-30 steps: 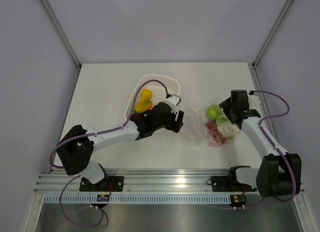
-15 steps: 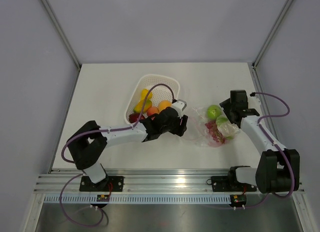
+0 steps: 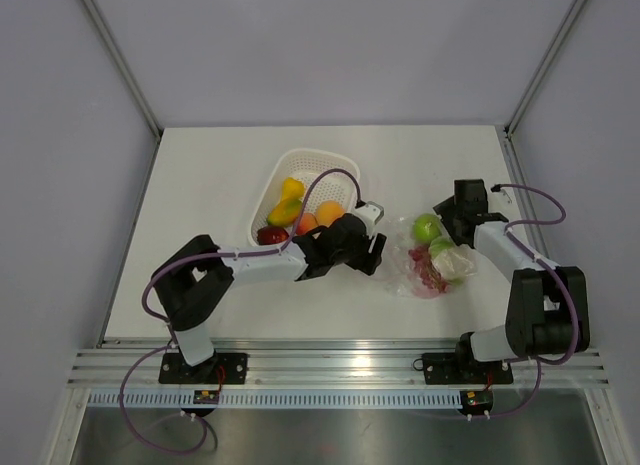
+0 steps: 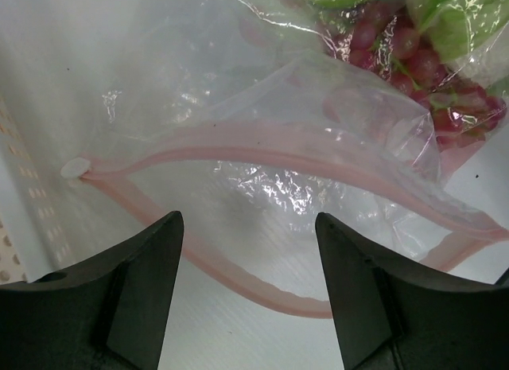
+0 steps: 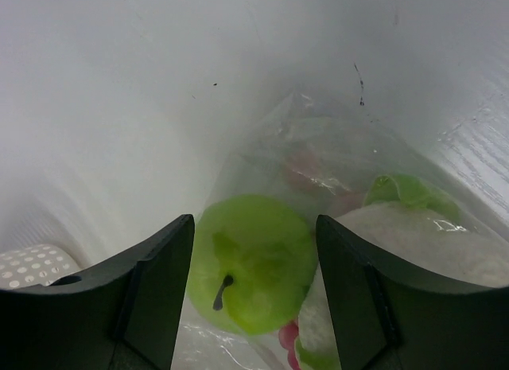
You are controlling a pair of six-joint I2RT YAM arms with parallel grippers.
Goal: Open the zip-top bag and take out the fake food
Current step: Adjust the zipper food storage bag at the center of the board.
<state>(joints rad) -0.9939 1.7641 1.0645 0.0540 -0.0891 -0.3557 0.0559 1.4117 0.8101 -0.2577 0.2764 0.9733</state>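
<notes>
Now L gripper point(image 4: 245, 227) spread, empty, at zip-top bag point(image 4: 262, 147); R gripper point(image 5: 254, 227) spread, prob. empty, over green apple point(image 5: 254, 262).

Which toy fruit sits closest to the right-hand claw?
The green apple inside the zip-top bag, just ahead of the open right gripper; the orange, red and yellow pieces lie in the basket.

This is a robotics lab test cell. A bare white worktop point(image 3: 200, 185) is boxed in on the left, far and right sides by plain grey panels point(image 3: 330, 55) joined with aluminium posts point(image 3: 120, 60). The left arm point(image 3: 250, 268) and right arm point(image 3: 510, 250) are bolted to a slotted metal rail point(image 3: 330, 360) along the near edge, with purple cables point(image 3: 327, 172) looping off them. The goods are props: glossy fake food point(image 3: 428, 226) and a white plastic basket point(image 3: 345, 168).
</notes>
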